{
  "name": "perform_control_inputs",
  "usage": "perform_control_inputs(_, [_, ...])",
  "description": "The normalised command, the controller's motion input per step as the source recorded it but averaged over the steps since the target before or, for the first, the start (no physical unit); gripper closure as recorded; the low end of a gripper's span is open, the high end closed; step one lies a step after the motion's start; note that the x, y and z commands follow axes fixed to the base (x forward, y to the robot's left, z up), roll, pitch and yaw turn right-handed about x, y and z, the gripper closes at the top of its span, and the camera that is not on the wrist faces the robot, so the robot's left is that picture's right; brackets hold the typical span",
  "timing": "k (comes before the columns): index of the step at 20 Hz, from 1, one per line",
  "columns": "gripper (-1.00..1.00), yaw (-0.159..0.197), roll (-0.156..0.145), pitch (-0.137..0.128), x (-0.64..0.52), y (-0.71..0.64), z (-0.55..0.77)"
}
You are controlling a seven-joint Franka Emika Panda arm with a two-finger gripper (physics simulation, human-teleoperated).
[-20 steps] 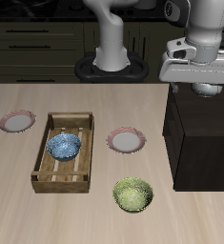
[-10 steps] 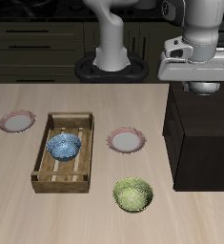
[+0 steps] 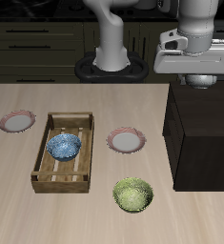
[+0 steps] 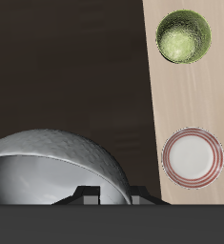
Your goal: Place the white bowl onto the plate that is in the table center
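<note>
The white bowl [image 3: 201, 82] hangs under my gripper [image 3: 200, 86], above the dark cabinet at the table's side. In the wrist view the bowl [image 4: 51, 167] fills the near field as a shiny grey-white dome right against the gripper [image 4: 102, 196]. The gripper is shut on the bowl's rim, and its fingers are mostly hidden. The plate [image 3: 126, 141], pale with a pink-red rim, lies in the table's centre, well away from the gripper and lower. It also shows in the wrist view [image 4: 191, 154].
A yellow-green bowl [image 3: 132, 194] sits near the table's front edge, before the plate. A wooden tray [image 3: 45, 162] holds a blue-patterned bowl [image 3: 63, 146]. A second pink-rimmed plate [image 3: 17, 121] lies beyond the tray. The dark cabinet [image 3: 204, 143] stands under the gripper.
My gripper has risen and shifted slightly toward the table's centre, and the white bowl has moved with it.
</note>
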Motion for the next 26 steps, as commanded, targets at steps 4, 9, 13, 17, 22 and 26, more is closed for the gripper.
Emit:
perform_control_inputs(4, [1.0, -0.015, 0.046, -0.057, -0.31, -0.15, 0.26])
perform_control_inputs(9, [1.0, 0.042, 0.044, -0.066, -0.34, -0.2, 0.18])
perform_control_inputs(13, [1.0, 0.045, -0.016, -0.054, -0.17, -0.52, 0.11])
perform_control_inputs(17, [1.0, 0.009, -0.032, -0.022, 0.04, -0.37, 0.05])
perform_control_inputs(22, [1.0, -0.002, -0.057, -0.021, 0.13, -0.6, 0.06])
perform_control_inputs(26, [1.0, -0.005, -0.038, 0.005, -0.03, -0.54, -0.09])
